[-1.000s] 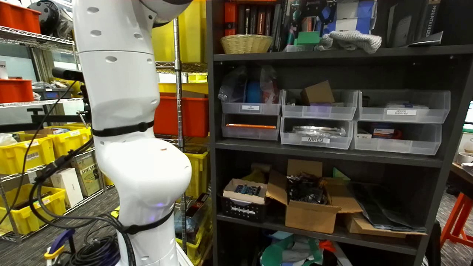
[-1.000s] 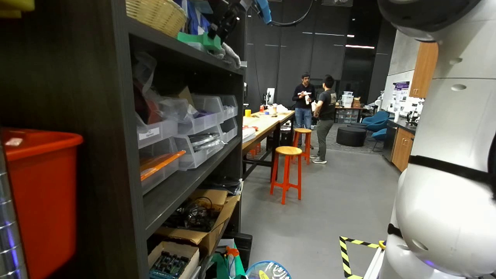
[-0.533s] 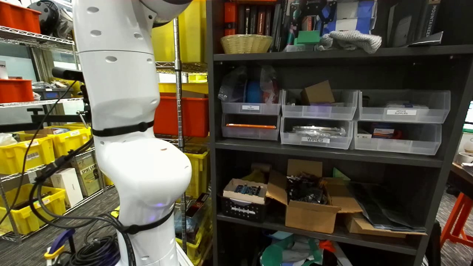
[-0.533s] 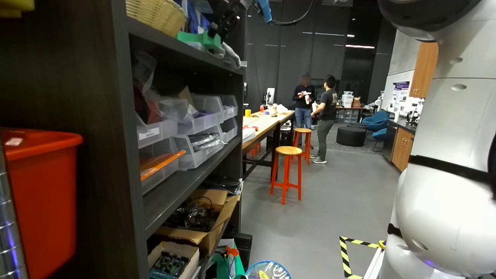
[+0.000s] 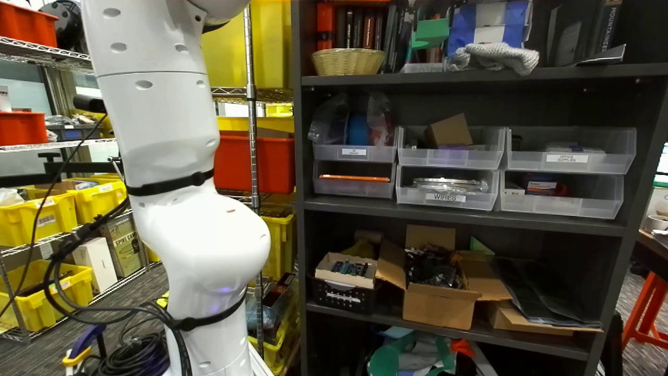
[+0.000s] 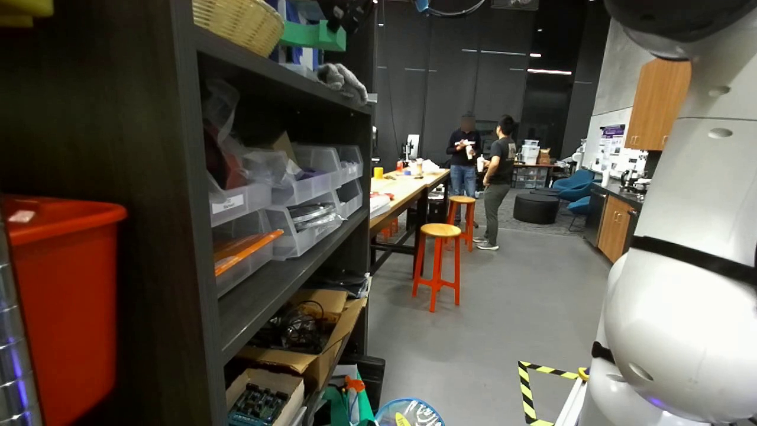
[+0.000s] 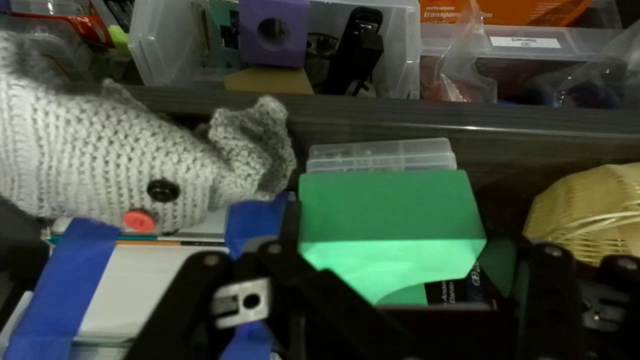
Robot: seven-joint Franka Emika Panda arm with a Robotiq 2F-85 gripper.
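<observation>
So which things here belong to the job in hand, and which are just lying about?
In the job:
green block
gripper, gripping it

Just lying about:
knit toy
basket
wires bin
cardboard box

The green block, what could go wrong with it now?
The green block might slip from the end effector, which holds it above the top shelf, and land on the clear box. If it swings sideways, it could bump the toy or the basket beside it.
</observation>
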